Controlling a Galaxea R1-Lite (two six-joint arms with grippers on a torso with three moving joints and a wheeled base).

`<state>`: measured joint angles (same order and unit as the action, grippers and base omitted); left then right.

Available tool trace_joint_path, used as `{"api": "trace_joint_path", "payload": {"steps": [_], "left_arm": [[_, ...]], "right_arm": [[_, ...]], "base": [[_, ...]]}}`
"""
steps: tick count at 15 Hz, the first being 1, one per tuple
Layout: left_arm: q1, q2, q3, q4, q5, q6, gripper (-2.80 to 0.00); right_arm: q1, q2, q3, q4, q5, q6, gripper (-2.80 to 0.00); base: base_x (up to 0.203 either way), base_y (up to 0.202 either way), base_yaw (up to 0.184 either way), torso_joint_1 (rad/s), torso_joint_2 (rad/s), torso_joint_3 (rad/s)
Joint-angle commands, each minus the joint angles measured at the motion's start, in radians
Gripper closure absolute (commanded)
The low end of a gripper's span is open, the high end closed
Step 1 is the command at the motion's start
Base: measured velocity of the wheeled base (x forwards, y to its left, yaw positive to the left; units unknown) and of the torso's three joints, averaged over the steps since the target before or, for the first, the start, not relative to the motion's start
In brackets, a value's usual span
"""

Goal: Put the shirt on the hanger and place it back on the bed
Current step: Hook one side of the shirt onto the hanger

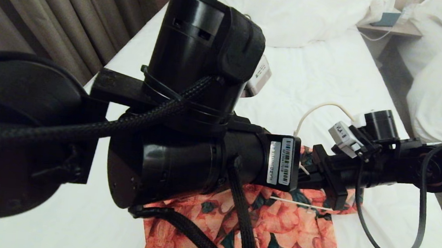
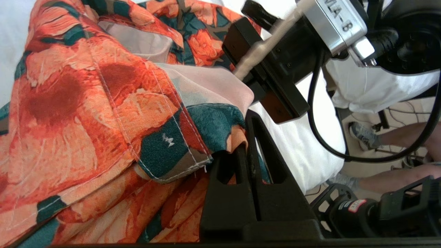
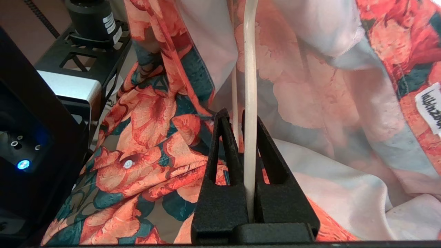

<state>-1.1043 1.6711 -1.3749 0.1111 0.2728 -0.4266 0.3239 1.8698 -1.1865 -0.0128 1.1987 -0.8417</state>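
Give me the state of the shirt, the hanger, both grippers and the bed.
shirt: draped, lifted, not spread flat
hanger: clamped, partly inside shirt
left gripper: shut on shirt fabric
right gripper: shut on hanger wire
bed: made, white sheet smooth

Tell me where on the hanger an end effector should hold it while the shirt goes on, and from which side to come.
Grip the hanger on its thin straight neck wire, as the right end effector does now, shut on it. Come from outside the shirt, at the collar opening: the lower wire lies over the shirt, and the hook curves.
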Motion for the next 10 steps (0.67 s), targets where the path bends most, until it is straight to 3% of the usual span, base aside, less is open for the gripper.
{"api": "trace_joint_path", "payload": {"steps": [1, 7, 10], "left_arm": [[-0.021, 0.01, 0.01, 0.001, 0.004, -0.003, -2.8], [-0.09, -0.006, 0.039, 0.008, 0.023, -0.002, -2.8], [-0.178, -0.037, 0.109, 0.027, 0.022, -0.002, -2.8]], "right_arm": [[-0.002, 0.01, -0.003, -0.001, 0.007, -0.005, 0.0], [-0.004, 0.048, -0.047, -0.001, 0.016, -0.004, 0.0], [-0.006, 0.068, -0.075, -0.001, 0.019, 0.002, 0.0]], "base": [[0.0, 0.0, 0.0, 0.0, 0.0, 0.0], [0.0, 0.0, 0.0, 0.0, 0.0, 0.0], [0.0, 0.0, 0.0, 0.0, 0.0, 0.0]]}}
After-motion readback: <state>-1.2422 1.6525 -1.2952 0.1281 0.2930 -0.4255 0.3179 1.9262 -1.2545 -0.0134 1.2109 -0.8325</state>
